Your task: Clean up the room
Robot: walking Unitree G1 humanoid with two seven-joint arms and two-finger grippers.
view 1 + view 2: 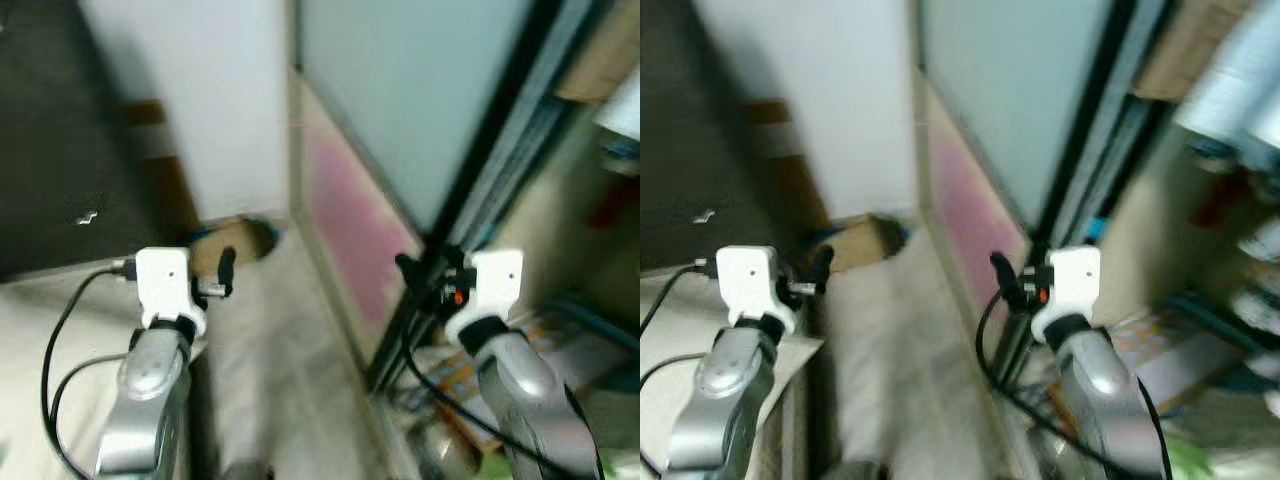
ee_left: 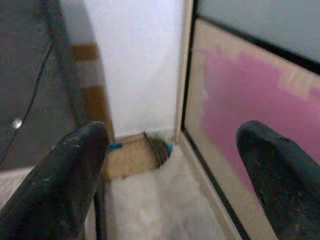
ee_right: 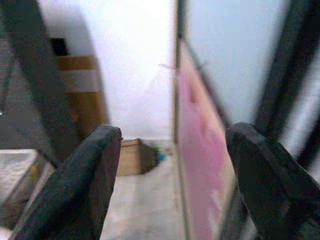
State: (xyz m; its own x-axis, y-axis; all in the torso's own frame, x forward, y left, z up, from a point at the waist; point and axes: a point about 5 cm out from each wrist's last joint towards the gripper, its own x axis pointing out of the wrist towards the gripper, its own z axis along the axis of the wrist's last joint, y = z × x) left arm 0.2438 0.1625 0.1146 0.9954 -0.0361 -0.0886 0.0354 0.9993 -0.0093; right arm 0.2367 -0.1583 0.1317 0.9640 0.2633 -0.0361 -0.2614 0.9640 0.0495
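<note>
The head views are blurred. A brown cardboard box lies on the floor at the far end of a narrow passage, with a dark and blue object beside it. My left gripper is raised on the left, short of the box, open with nothing between its fingers. On the right my right gripper is raised level with it, beside a black door frame, open and empty, its fingers spread wide. The box appears between them, far off.
A white wall closes the passage. A frosted glass panel with a pink lower section runs along its right side. A dark headboard and a pale surface lie left. Colourful clutter lies low right.
</note>
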